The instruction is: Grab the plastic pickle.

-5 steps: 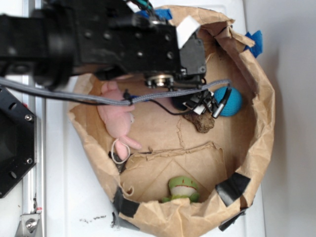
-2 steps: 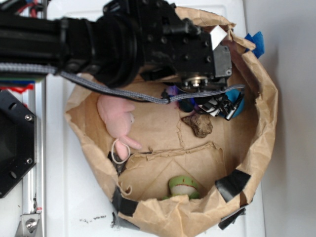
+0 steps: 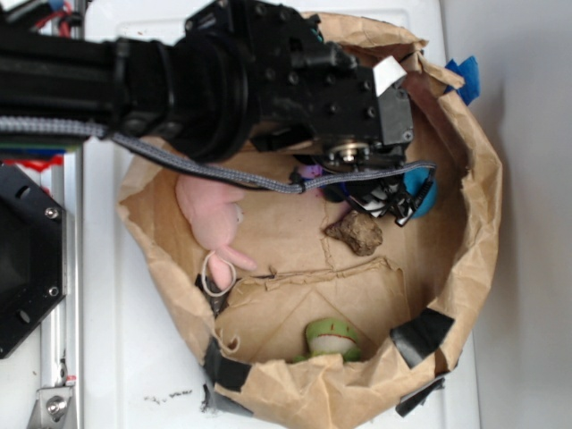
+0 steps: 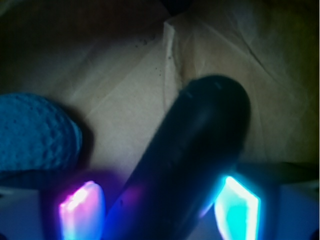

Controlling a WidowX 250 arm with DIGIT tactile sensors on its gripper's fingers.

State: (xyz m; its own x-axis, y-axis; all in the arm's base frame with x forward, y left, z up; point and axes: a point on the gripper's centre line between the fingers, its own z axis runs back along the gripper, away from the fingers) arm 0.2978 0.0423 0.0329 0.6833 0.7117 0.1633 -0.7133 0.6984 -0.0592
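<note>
Dark pickle [image 4: 200,150] | between fingers [image 4: 82,212], grip unclear | no readable writing

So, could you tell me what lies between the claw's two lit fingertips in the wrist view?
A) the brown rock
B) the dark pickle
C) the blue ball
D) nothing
B: the plastic pickle runs between the glowing fingertips, with the blue ball off to the side.

The pickle [image 4: 195,160] lies between the claw's [image 4: 160,207] fingers, ball [image 4: 35,132] beside.
</note>
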